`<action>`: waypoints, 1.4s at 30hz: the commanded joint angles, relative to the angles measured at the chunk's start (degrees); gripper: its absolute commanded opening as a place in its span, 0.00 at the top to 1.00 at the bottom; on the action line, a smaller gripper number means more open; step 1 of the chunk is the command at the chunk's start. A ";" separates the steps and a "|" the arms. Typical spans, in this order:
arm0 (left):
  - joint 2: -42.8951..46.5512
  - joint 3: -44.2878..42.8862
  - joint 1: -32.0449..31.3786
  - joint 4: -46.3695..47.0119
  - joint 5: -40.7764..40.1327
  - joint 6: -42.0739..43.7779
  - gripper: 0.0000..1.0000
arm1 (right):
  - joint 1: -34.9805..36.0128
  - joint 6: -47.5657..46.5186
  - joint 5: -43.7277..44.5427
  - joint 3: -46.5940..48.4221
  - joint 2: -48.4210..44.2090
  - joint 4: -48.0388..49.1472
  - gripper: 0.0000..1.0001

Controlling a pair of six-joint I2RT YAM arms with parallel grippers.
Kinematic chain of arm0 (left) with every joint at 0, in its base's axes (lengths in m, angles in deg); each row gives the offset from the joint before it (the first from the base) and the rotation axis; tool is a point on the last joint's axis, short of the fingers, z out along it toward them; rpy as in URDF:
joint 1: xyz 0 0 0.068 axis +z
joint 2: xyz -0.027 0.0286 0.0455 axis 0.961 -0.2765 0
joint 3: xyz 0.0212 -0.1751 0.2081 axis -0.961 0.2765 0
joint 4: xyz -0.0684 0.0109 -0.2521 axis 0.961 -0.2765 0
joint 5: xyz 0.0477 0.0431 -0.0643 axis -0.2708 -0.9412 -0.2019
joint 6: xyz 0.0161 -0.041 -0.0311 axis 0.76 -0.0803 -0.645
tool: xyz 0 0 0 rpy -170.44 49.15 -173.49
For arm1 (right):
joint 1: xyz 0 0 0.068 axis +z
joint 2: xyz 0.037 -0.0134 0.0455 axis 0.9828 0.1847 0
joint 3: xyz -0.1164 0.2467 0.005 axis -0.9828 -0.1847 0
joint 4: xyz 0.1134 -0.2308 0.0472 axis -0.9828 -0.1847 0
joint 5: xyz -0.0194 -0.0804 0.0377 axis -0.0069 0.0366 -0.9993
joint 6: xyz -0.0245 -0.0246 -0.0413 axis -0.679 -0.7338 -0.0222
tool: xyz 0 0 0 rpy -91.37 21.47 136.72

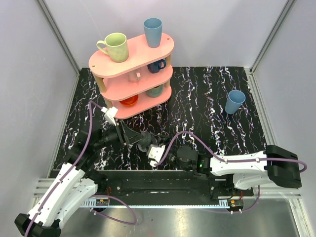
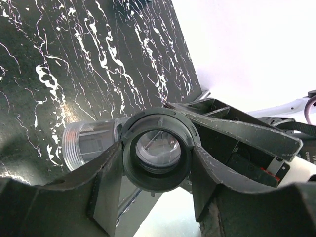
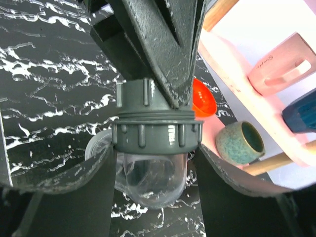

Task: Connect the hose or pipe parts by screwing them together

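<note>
Black marbled tabletop (image 1: pixel 207 98), just in front of the pink shelf (image 1: pixel 136 54): your left gripper (image 2: pixel 155 153) clamped the dark collar (image 2: pixel 158 182), right gripper (image 3: pixel 153 163) clamped the grey-translucent fitting (image 3: pixel 150 173), touching; you likely needed axes aligned before turning.

The pipe parts (image 3: pixel 155 133) are before the shelf (image 1: pixel 138 52).

light bright, even | shadows soft | wrist views: foreground blurred, backdrop overexposed
</note>
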 commanded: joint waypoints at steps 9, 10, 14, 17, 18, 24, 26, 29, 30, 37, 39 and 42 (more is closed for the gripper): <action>0.25 4.39 -0.12 18.55 17.78 15.57 1.00 | -13.78 27.21 -30.71 7.06 -5.60 -7.93 1.00; 0.68 6.22 -0.12 22.39 18.41 17.59 1.00 | -14.75 29.05 -32.91 6.98 -5.78 -8.12 1.00; 3.15 10.72 -0.12 35.85 22.19 20.06 1.00 | -16.95 29.95 -41.69 8.81 -5.26 -13.11 1.00; 1.49 10.90 -0.12 41.93 25.53 21.82 1.00 | -18.88 32.23 -48.38 11.27 -3.24 -16.63 1.00; 0.70 10.47 -0.21 42.90 28.06 22.44 1.00 | -19.41 33.37 -50.23 11.54 -3.15 -16.82 1.00; -1.25 5.03 -0.12 29.69 23.81 27.97 0.62 | -20.03 33.12 -51.22 11.11 -2.97 -17.34 1.00; -0.55 3.18 -0.21 24.04 19.58 28.95 0.35 | -20.03 32.33 -48.50 11.55 -2.97 -19.79 1.00; 0.77 -0.17 -0.12 14.98 10.18 26.93 0.15 | -20.03 31.10 -45.86 12.16 -3.14 -22.00 1.00; 1.21 -1.22 -0.12 12.26 7.55 25.53 0.07 | -20.03 30.49 -45.24 12.25 -3.15 -22.27 1.00; 2.63 -6.67 -0.04 -0.05 -5.04 12.88 0.01 | -19.85 26.44 -36.38 11.90 -4.55 -21.49 1.00; 1.66 -8.86 -0.04 -4.17 -6.72 9.20 0.01 | -18.63 22.95 -33.65 10.68 -5.69 -19.55 1.00; -1.58 -11.15 -0.03 -7.53 -6.81 4.62 0.02 | -13.72 14.35 -24.35 7.16 -7.10 -13.58 1.00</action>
